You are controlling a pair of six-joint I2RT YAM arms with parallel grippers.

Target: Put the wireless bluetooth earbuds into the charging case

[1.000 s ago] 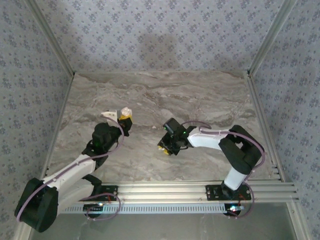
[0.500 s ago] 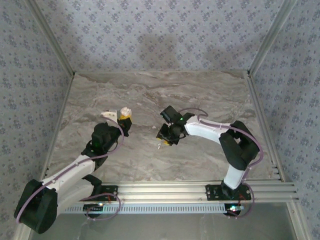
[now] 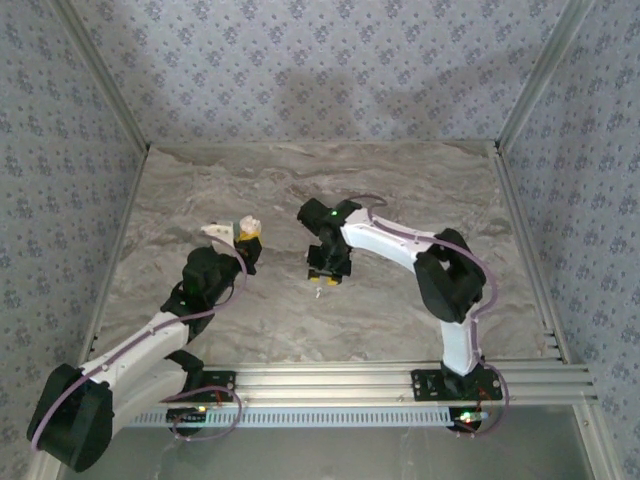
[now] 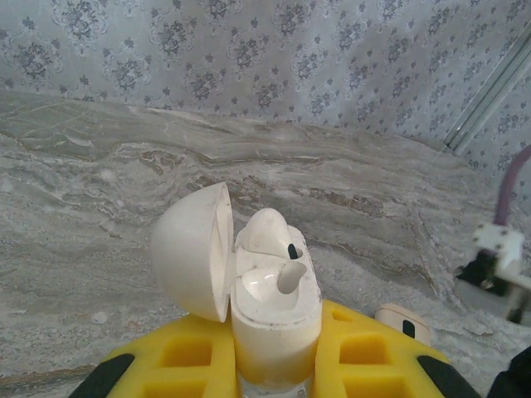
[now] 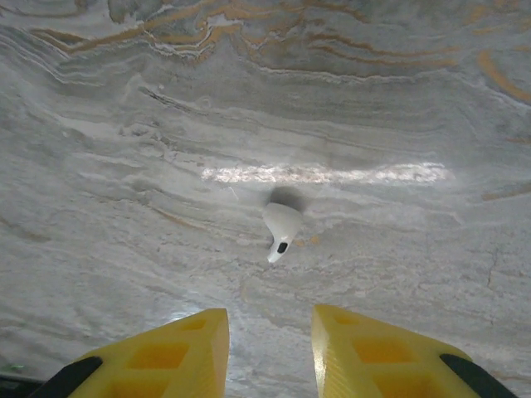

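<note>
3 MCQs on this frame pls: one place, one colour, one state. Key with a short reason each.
1. Ahead of the right pincer, the loose earbud lies:
A) on the table
B) in a bowl
C) on a tray

2. The fingers of the left pincer are:
A) blue
B) yellow
C) red

3. The lid of the charging case is:
A) shut
B) missing
C) open

Key:
1 A: the earbud rests on bare marbled table, beyond the open right pincer.
2 B: yellow fingers flank the charging case they clamp.
3 C: the lid is swung aside, showing the inside.
</note>
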